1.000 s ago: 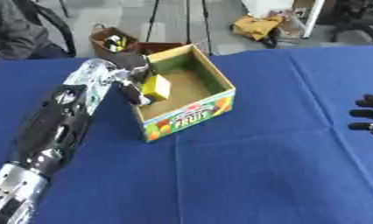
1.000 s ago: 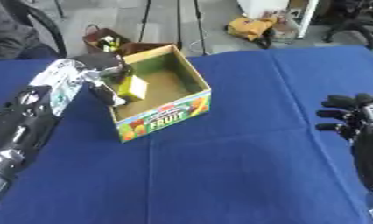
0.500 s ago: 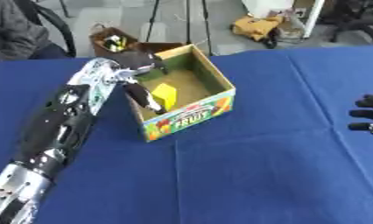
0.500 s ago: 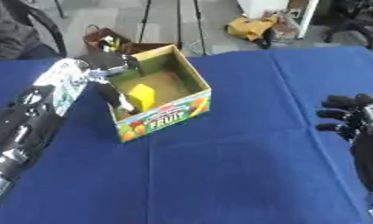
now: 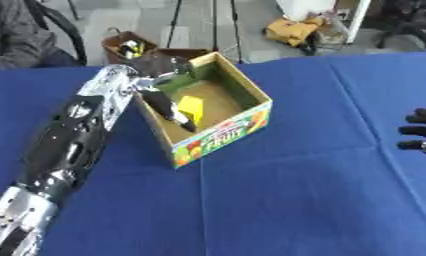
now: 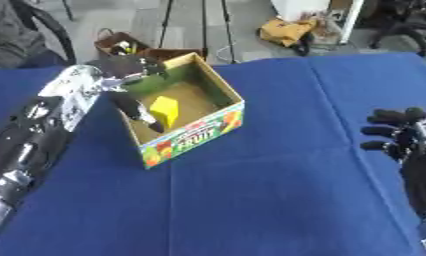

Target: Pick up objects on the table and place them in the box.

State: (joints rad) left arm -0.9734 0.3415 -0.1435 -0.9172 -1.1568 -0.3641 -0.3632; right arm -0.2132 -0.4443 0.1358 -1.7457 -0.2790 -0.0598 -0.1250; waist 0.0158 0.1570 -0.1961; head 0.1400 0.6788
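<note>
A yellow block (image 5: 191, 108) is lying inside the open cardboard fruit box (image 5: 225, 131), on its brown floor near the left wall. The box is sitting on the blue table (image 5: 278, 200). The left hand (image 5: 160, 75) is reaching over the box's left wall, and its dark fingers (image 5: 171, 111) are slanting into the box just beside the block, holding nothing. The right hand (image 6: 400, 140) is held above the right side of the table with its fingers relaxed, well apart from the box.
</note>
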